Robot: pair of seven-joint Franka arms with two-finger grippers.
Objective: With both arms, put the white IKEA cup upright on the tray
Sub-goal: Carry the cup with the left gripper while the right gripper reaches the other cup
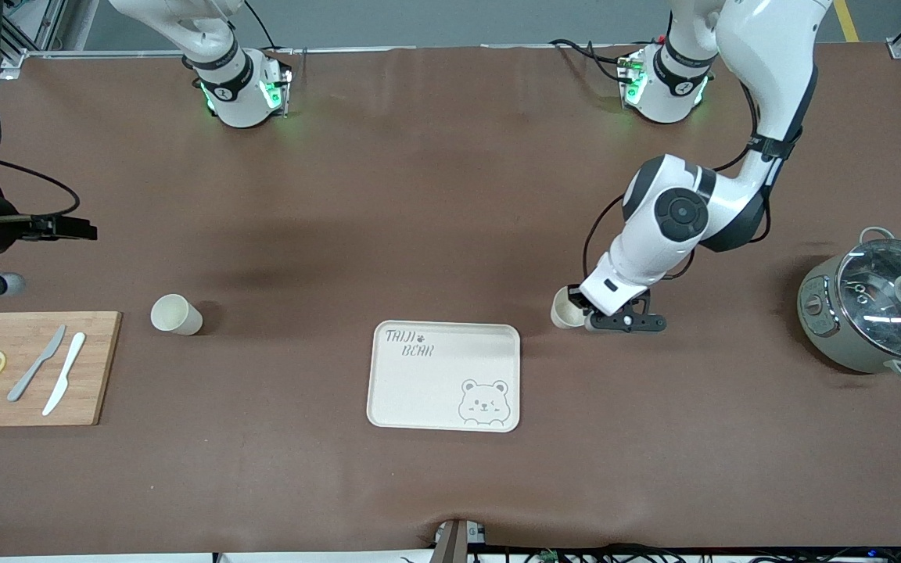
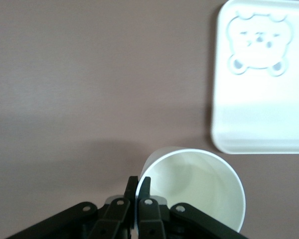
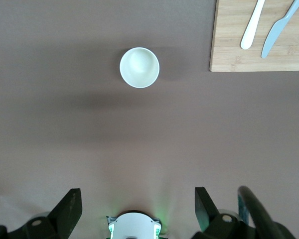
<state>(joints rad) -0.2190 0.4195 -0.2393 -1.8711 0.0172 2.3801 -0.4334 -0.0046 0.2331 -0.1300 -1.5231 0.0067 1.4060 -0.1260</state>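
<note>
Cups of plain white, two of them, were seen on the brown table. One cup [image 1: 176, 314] stood upright beside the wooden cutting board [image 1: 32, 367], toward the right arm's end. The other cup [image 1: 566, 310] [image 2: 192, 186] was held in the air near the tray [image 1: 446, 375] [image 2: 261, 74], toward the left arm's end, its wall pinched between the closed fingers [image 2: 138, 191] of the left gripper [image 1: 576, 309] [image 2: 138, 189].

Not only in the left wrist view was that pinch on the rim shown; in the front view it was seen too. In the right wrist view, the first cup [image 3: 139, 67] was seen from straight above, with the right gripper [image 3: 134, 209] held high over the table, its fingers spread wide and holding nothing.

Lettering and a drawn bear face were read on the cream tray.

A lidded pot [image 1: 877, 309] was seen at the left arm's end.
</note>
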